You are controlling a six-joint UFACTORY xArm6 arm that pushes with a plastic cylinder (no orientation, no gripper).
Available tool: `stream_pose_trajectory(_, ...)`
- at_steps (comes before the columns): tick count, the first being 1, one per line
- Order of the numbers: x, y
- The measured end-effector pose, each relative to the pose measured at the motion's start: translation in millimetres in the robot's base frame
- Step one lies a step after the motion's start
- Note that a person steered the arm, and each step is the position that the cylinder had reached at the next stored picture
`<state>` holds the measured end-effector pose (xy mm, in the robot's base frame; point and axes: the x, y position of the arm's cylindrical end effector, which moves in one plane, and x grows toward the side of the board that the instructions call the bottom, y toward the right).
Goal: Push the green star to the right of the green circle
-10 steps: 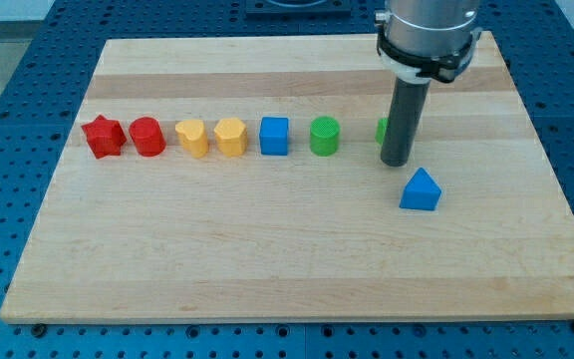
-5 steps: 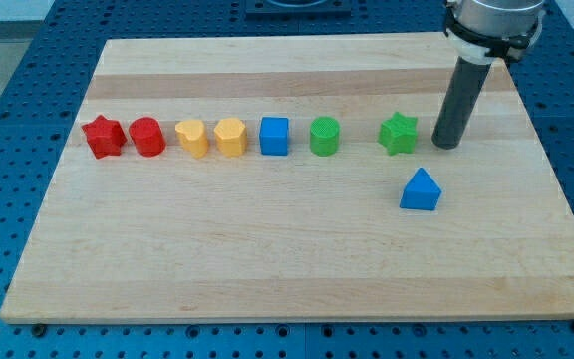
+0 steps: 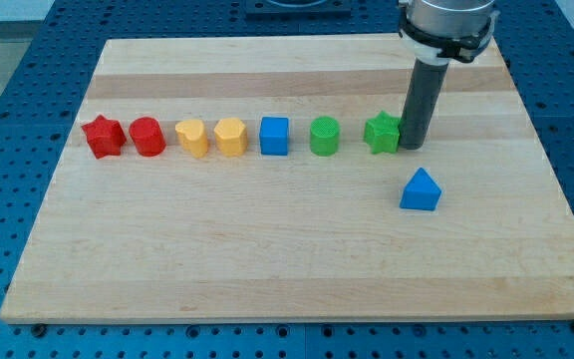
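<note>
The green star (image 3: 382, 133) sits on the wooden board (image 3: 287, 259), a short gap to the right of the green circle (image 3: 325, 136). My tip (image 3: 412, 147) touches the star's right side. The dark rod rises from there toward the view's top.
A row runs left of the green circle: blue cube (image 3: 275, 136), two yellow blocks (image 3: 230, 137) (image 3: 193, 138), red cylinder (image 3: 148, 137), red star (image 3: 103, 137). A blue triangle (image 3: 422, 189) lies below and right of my tip.
My tip swung from in front of the green star round to its right side, then moved left against it. The green star slid a little left toward the green circle.
</note>
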<state>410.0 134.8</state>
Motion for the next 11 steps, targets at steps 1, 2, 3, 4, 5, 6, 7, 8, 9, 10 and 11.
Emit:
stream_pose_trajectory(1,1.0,0.4)
stream_pose_trajectory(2,1.0,6.1)
stream_pose_trajectory(3,1.0,8.3)
stream_pose_trajectory(4,1.0,13.4)
stream_pose_trajectory(5,1.0,30.1)
stream_pose_trajectory(6,0.8,57.2)
stream_pose_trajectory(7,-14.8,67.0)
stream_pose_trajectory(8,-37.9,60.7)
stream_pose_trajectory(9,-49.5,37.9)
stream_pose_trajectory(10,-49.5,2.9)
stream_pose_trajectory(11,-49.5,-14.6)
